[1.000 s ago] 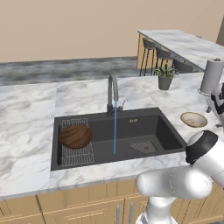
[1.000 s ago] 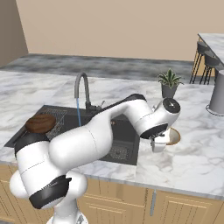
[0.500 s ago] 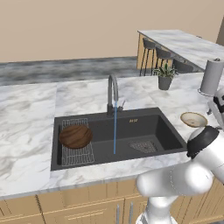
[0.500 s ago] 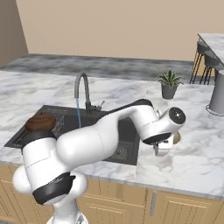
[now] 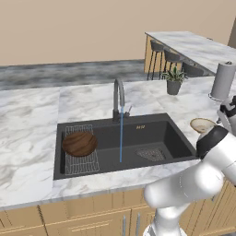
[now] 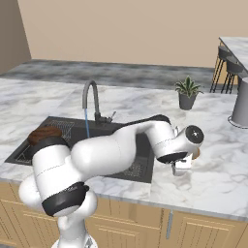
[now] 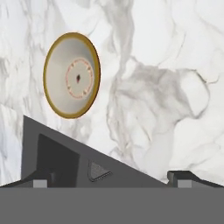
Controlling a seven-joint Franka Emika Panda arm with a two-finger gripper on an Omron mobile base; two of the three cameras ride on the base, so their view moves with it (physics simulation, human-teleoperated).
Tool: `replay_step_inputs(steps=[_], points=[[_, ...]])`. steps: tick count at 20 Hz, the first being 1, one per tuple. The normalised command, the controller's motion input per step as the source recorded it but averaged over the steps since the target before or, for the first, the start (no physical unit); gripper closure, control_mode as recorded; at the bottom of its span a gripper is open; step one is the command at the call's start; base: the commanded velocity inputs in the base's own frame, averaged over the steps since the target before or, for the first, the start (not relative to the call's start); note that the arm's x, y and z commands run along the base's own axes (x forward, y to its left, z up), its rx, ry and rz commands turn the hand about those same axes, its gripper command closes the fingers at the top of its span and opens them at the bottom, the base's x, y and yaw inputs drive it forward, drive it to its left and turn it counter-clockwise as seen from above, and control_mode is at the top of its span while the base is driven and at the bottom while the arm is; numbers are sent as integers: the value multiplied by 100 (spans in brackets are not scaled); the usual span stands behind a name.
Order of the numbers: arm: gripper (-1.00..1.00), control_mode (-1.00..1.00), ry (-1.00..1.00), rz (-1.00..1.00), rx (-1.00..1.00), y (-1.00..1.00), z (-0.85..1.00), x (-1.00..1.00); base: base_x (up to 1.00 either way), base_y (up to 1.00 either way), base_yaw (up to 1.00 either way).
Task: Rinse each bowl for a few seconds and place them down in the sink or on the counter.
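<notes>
The claw (image 6: 182, 166) hangs spread wide and empty just beside the small tan bowl (image 7: 72, 75), which sits on the marble table (image 6: 218, 164) right of the sink (image 5: 161, 133). Descending off-centre could knock the shallow rim and skid the bowl away. The brown bowl (image 5: 79, 143) waits on the wire rack (image 5: 83, 161), apart from the running stream.

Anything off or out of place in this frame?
Only the tap: it runs into the sink with no bowl under it. The brown bowl rests on the rack; the tan bowl sits upright on the counter. Nothing spilled.
</notes>
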Motion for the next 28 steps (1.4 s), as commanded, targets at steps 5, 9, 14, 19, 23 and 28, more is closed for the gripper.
replay_step_inputs(steps=[5, 9, 14, 19, 23, 28], points=[[-100, -100, 0, -3, 2, -24, -12, 27, 0, 0, 0], [-100, -100, -1, -1, 4, -17, -7, 31, 0, 0, 0], [-100, -100, -4, 0, 6, -16, -14, 27, 0, 0, 0], [-100, -100, -3, 0, 6, -26, -20, 17, 0, 0, 0], [-100, -100, -1, 0, 5, -29, -16, 16, 0, 0, 0], [-100, -100, -2, 0, 4, -19, -10, 22, 0, 0, 0]])
